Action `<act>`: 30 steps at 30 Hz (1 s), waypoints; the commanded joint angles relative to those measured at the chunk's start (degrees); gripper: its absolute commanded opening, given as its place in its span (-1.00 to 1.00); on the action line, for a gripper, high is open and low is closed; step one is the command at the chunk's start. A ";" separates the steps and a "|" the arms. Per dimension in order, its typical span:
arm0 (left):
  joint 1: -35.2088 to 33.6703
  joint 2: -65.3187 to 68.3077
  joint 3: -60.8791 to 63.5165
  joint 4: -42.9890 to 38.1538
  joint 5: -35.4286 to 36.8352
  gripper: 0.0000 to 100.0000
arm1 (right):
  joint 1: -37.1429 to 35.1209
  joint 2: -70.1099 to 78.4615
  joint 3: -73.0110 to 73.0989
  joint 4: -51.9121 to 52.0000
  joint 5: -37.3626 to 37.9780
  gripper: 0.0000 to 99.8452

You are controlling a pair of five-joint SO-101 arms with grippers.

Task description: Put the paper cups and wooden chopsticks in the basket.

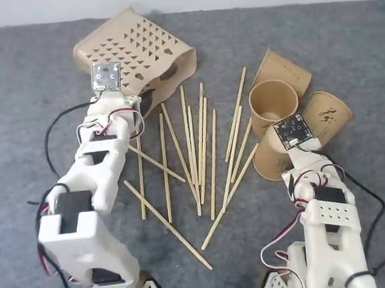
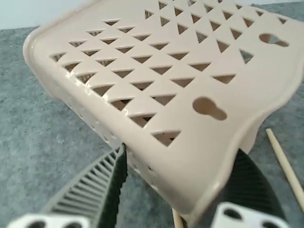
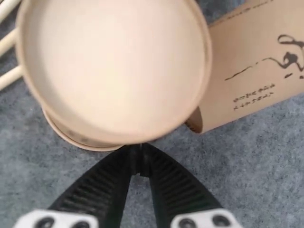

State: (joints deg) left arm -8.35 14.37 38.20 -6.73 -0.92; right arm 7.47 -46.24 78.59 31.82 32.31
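The surface (image 1: 26, 63) is a grey, felt-like mat. The white left arm (image 1: 94, 172) stretches toward the far edge. There, left of the middle, one basket (image 1: 138, 51) lies tipped on its side. It is beige plastic with rounded corners and rows of triangular holes. The left claw (image 2: 179, 154) is spread wide, its ribbed black fingers (image 2: 107, 183) on either side of the basket's rim.

About fourteen wooden chopsticks (image 1: 167, 225) lie scattered across the middle, thin, pale and straight; some cross, so the count is not firm.

Toward the right edge are four brown paper cups. One lies flat at the back (image 1: 281, 70), one stands open (image 1: 273, 104), one lies on its side (image 1: 327, 117), and one lies nearest the right arm (image 1: 267, 161). The right claw (image 3: 141, 152) is pressed together, its tips at that cup's rim; I cannot tell whether paper is caught between them.
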 commanded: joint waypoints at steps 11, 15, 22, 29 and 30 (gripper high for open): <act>-0.44 0.44 -0.75 -12.48 -5.71 -0.97 | -0.40 -1.63 -0.18 -0.84 0.62 -0.98; -0.09 0.18 1.54 -20.31 -0.09 -0.97 | -0.40 -1.63 -0.18 -0.84 0.62 -0.98; -0.26 -0.26 -3.03 -10.29 6.15 -0.98 | -0.40 -1.63 -0.18 -0.92 0.62 -0.98; -3.52 0.26 -25.80 27.96 13.98 -0.98 | -0.48 -1.63 -0.18 -1.01 0.62 -0.98; -3.78 0.35 -28.97 32.26 14.68 -0.98 | -0.48 -1.63 -0.18 -1.01 0.62 -0.98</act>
State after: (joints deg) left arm -10.37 15.60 24.31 4.88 8.75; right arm 7.47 -46.24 78.59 31.82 32.31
